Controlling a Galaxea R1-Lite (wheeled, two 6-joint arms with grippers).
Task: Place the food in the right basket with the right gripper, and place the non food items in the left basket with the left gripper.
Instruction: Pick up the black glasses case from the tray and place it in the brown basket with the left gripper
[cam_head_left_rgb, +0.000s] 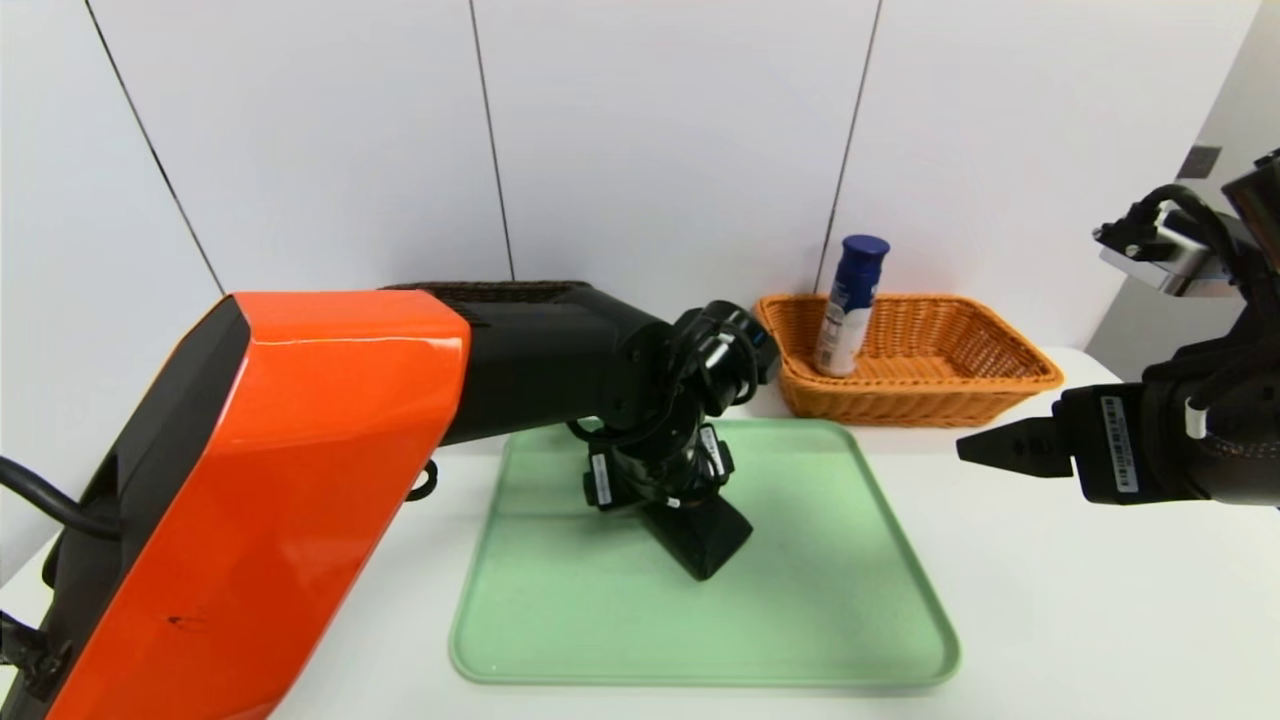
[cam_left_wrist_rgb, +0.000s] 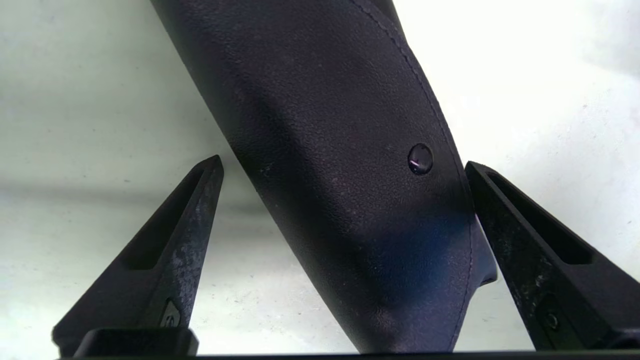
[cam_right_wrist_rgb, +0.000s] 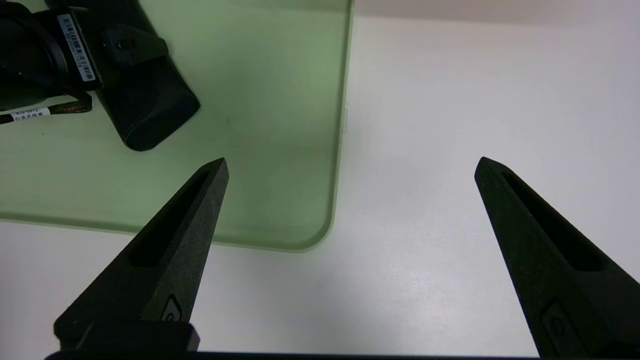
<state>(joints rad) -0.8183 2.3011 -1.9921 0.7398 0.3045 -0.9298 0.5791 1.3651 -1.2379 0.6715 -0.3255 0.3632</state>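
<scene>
The left arm, black with a large glossy orange shell, reaches across from the near left and bends steeply down over the pale green flat plastic tray lying on the white tabletop. Its left claw stands with its jaws apart around a black pebble-textured pouch-like item with a stitched seam and a small snap, which lies on the tray; one finger is right against the item's edge, the other stands clear of it. The right arm hovers at the right edge, above the bare tabletop just beside the tray, its right claw pointing forward and downward with jaws wide apart and nothing between them. The tall slim bottle with dark blue cap and white label stands leaning in the near-left corner of the orange woven wicker basket behind the tray. The dark brown woven basket is mostly hidden behind the left arm.
</scene>
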